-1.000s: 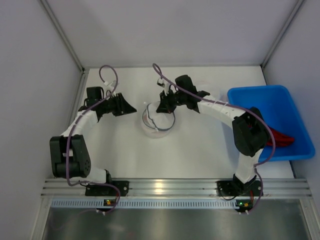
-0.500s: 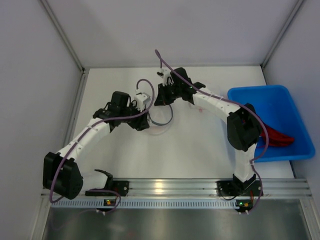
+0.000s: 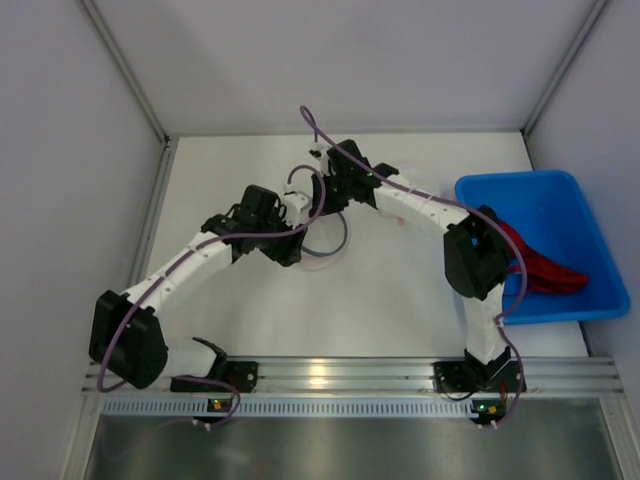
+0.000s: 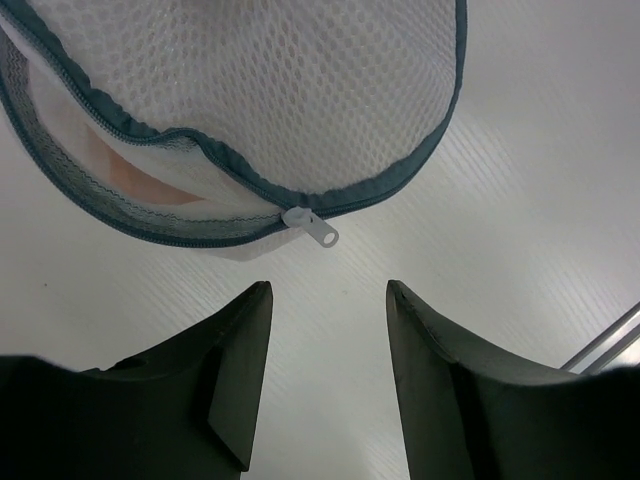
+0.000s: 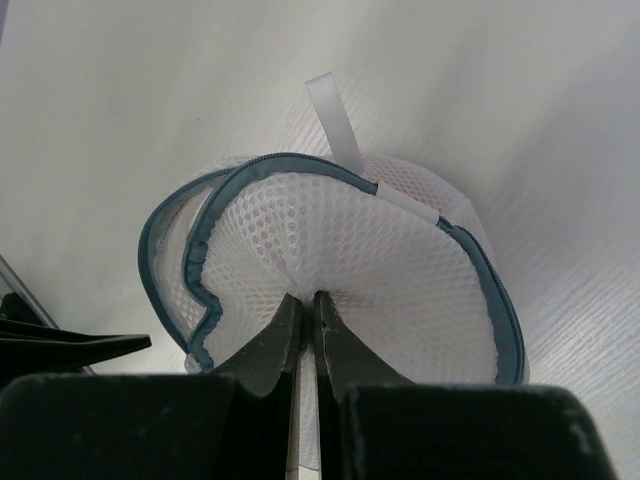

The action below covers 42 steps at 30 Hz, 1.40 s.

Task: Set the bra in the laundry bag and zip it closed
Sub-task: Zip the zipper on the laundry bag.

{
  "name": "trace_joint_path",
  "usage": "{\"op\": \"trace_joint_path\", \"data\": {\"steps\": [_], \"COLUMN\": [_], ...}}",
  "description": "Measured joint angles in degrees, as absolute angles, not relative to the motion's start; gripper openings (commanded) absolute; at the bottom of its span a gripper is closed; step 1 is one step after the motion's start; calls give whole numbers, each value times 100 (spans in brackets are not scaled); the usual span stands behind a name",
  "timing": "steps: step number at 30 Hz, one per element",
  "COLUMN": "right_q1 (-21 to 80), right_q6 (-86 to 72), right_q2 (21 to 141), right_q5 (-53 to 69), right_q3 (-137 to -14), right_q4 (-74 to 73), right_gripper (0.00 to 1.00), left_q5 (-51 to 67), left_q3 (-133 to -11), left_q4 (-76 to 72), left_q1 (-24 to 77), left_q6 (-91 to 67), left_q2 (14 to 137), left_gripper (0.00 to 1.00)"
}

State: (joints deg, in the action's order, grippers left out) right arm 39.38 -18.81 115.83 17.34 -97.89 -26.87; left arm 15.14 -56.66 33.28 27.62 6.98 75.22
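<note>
Top external view: the laundry bag [image 3: 330, 243] lies at the centre of the white table [image 3: 380, 300]. The left gripper [image 3: 296, 248] is at its 9 o'clock and the right gripper [image 3: 322, 200] at its 12 o'clock, both close against the bag. A blue bin [image 3: 515, 180] stands well apart at the bag's 3 o'clock, with red cloth [image 3: 560, 272] inside. Jaw states cannot be read from this view.

Left wrist view: the left gripper [image 4: 328, 300] has its jaws released, with bare table between them and nothing held. The bag's white mesh [image 4: 300, 90] fills the upper frame. The zipper pull [image 4: 312, 228] hangs at 12 o'clock of the jaw gap, near it but not touching. At 9 o'clock of the pull the teal zip stands open, and peach fabric [image 4: 140, 180] shows inside (taken to be the bra). At 3 o'clock of the pull the zip is joined.

Right wrist view: the right gripper [image 5: 305, 300] is clenched on a fold of the bag's mesh [image 5: 380, 270]. The teal rim [image 5: 200, 250] curls open at 9 o'clock. A white tab [image 5: 335, 115] projects from the rim at 12 o'clock.
</note>
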Motion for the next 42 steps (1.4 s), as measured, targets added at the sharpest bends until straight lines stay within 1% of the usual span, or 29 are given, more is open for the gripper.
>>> {"op": "trace_joint_path", "data": {"steps": [13, 18, 19, 20, 22, 23, 25, 26, 28, 29, 33, 34, 36, 37, 39, 40, 42], "right_q1": [3942, 3944, 3944, 3944, 3946, 3948, 3948, 3951, 3953, 3953, 3966, 3970, 3977, 3977, 3944, 3922, 3830], "right_q6": [-2314, -2368, -2370, -2370, -2368, -2366, -2362, -2359, -2340, -2314, -2198, -2143, -2038, -1944, -1791, -1710, -1511], "right_q2": [11795, 11799, 11802, 11802, 11804, 11804, 11804, 11804, 11804, 11804, 11804, 11804, 11804, 11804, 11804, 11789, 11710], "right_q5": [1540, 1505, 1498, 1498, 1490, 1479, 1457, 1439, 1415, 1398, 1372, 1400, 1483, 1546, 1664, 1743, 1942], "right_q3": [-10143, -10173, -10173, -10173, -10173, -10173, -10173, -10173, -10175, -10175, -10175, -10175, -10171, -10169, -10147, -10110, -9907], "right_q4": [-3142, -3240, -3247, -3256, -3267, -3267, -3271, -3273, -3271, -3271, -3264, -3249, -3197, -3133, -2963, -2847, -2565], "right_gripper": [0, 0, 0, 0, 0, 0, 0, 0, 0, 0, 0, 4, 21, 33, 51, 64, 72], "left_q5": [1050, 886, 838, 792, 720, 683, 631, 624, 613, 615, 735, 838, 1175, 1365, 1758, 1951, 2307], "left_q3": [-6025, -6206, -6219, -6224, -6228, -6233, -6239, -6246, -6246, -6243, -6093, -6036, -5918, -5874, -5817, -5782, -5749], "left_q4": [3301, 3297, 3295, 3299, 3301, 3304, 3304, 3304, 3301, 3301, 3264, 3249, 3199, 3173, 3159, 3148, 3151], "left_q1": [2908, 2987, 2998, 3006, 3009, 3011, 3011, 3011, 3011, 3011, 2971, 2930, 2729, 2585, 2250, 2093, 1793], "left_q6": [296, 215, 191, 167, 128, 115, 102, 104, 99, 102, 106, 99, -16, -82, -222, -301, -412], "left_q2": [8213, 8477, 8541, 8584, 8656, 8678, 8685, 8685, 8678, 8663, 8416, 8326, 8162, 8121, 8114, 8114, 8130], "left_gripper": [54, 49, 47, 39, 29, 19, 15, 11, 6, 0, 0, 0, 0, 0, 0, 0, 0]}}
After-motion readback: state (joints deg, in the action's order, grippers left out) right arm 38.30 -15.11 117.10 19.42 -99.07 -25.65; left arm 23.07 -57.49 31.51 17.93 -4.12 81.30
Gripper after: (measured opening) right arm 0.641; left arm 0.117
